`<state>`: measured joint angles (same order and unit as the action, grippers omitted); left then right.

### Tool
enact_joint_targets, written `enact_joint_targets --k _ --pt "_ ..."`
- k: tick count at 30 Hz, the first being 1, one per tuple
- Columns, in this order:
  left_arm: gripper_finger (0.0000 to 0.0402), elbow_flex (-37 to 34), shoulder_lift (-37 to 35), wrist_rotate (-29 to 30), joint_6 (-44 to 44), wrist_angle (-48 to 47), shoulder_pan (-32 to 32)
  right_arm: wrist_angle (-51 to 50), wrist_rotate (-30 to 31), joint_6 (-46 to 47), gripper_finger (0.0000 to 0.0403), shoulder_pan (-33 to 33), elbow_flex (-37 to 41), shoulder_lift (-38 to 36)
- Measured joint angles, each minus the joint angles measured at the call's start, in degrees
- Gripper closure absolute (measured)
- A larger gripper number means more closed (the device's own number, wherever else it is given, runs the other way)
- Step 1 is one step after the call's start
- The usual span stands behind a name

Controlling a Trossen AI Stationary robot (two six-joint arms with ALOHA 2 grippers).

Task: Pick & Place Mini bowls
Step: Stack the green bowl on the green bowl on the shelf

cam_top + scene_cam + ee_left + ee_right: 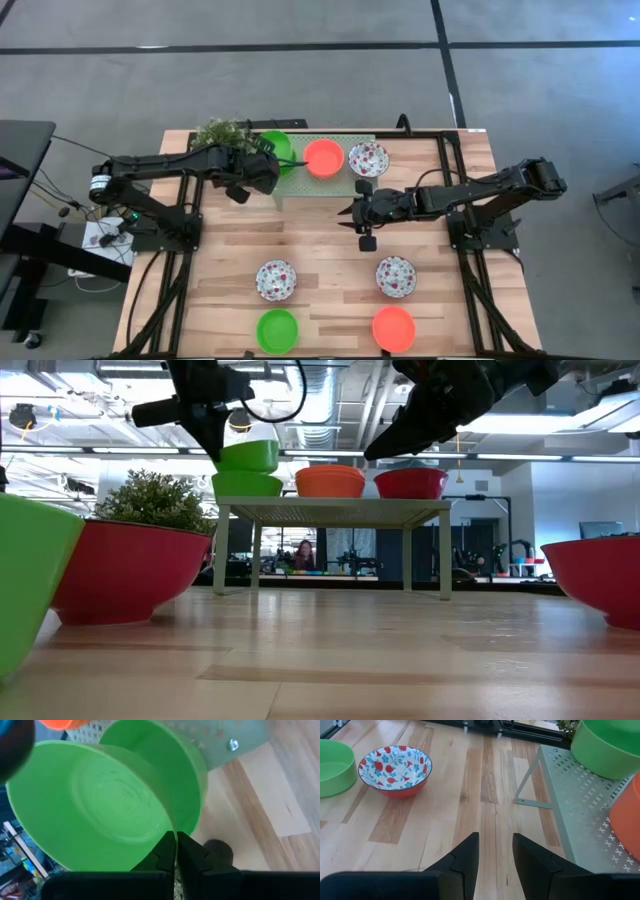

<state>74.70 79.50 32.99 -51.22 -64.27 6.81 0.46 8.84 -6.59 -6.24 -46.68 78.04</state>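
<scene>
A pale green perforated stand (pixel 330 180) at the table's far side carries a green mini bowl (pixel 247 485), an orange one (pixel 323 158) and a floral one (pixel 368 158). My left gripper (pixel 262 168) is shut on a second green bowl (pixel 248 455), tilted just above the first. My right gripper (pixel 362 218) hovers open over bare wood near the stand's front. Two floral bowls (pixel 276 280) (pixel 395 276), a green bowl (pixel 277 331) and an orange bowl (pixel 393 328) rest on their bases near the table's near edge. My left gripper pinches the upper green bowl's rim (pixel 171 827), one finger (pixel 161 852) inside the wall and one outside. It comes from the table's left side. The bowl is tilted over the other green bowl (pixel 170 765); whether the two touch, I cannot tell.
A small bushy plant (pixel 225 135) stands at the stand's left end, right behind my left arm. The wood between the stand and the near row of bowls is bare (pixel 320 240). The right wrist view shows a floral bowl (pixel 395 767) and a green bowl (pixel 332 767) ahead.
</scene>
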Motion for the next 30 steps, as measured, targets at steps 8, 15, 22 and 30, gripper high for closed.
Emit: enact_joint_targets --k 8,15,22,30 --pt "0.0392 0.0 0.3 -8.4 0.0 0.0 0.9 0.0 0.0 0.0 0.0290 0.0 0.0 0.0" --pt "0.0392 -0.1 1.6 -8.5 0.0 0.1 0.9 0.0 0.0 -0.1 0.0290 0.0 0.0 0.0" --pt "0.0392 -0.1 4.2 -8.7 0.0 1.3 0.9 0.4 0.0 -3.9 0.0290 0.0 0.0 0.0" --pt "0.0380 -0.1 4.3 -6.3 2.8 6.1 -0.4 0.3 0.0 -4.5 0.0290 0.0 0.0 0.0"
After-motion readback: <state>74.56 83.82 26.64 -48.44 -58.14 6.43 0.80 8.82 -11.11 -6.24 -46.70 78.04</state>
